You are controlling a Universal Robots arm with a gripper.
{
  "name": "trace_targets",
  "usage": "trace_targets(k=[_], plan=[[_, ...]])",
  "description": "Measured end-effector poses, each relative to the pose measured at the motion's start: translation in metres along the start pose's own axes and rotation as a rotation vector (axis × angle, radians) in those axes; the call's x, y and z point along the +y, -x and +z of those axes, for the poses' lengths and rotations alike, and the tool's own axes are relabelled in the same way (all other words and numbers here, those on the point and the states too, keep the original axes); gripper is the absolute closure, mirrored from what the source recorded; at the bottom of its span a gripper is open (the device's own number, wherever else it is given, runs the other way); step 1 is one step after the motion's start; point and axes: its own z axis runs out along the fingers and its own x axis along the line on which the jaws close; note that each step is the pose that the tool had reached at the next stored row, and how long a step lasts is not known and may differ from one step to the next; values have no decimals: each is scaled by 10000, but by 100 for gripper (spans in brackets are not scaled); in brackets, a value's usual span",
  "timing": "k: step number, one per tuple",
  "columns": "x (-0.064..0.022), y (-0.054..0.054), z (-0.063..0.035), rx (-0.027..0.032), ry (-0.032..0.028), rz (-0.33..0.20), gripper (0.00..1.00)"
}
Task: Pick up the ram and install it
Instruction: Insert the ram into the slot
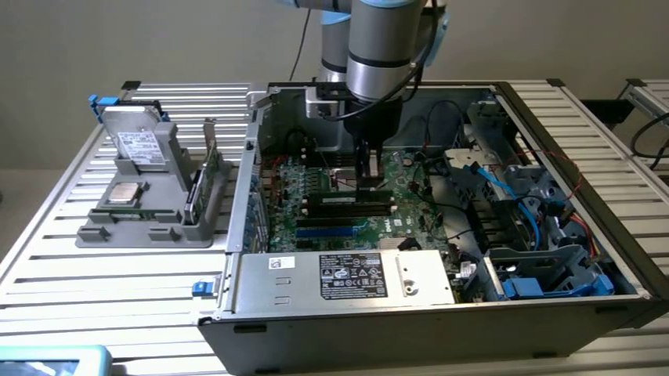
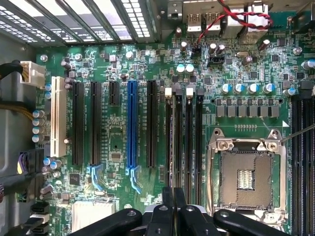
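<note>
Two black fingers (image 2: 168, 206) together, green motherboard (image 2: 116, 132)

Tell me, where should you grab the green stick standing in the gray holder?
I'd pinch the green stick across its two flat faces near the top edge, coming straight down from above. It stands on edge in the gray holder, so its lower part is tucked in and only the top sits free.

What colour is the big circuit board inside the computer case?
The circuit board is green, clearest in the wrist view.
</note>
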Motion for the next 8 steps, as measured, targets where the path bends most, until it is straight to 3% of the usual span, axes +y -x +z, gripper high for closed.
trace_targets(k=[8], plan=[[0, -6, 28, 2, 1, -2, 87]])
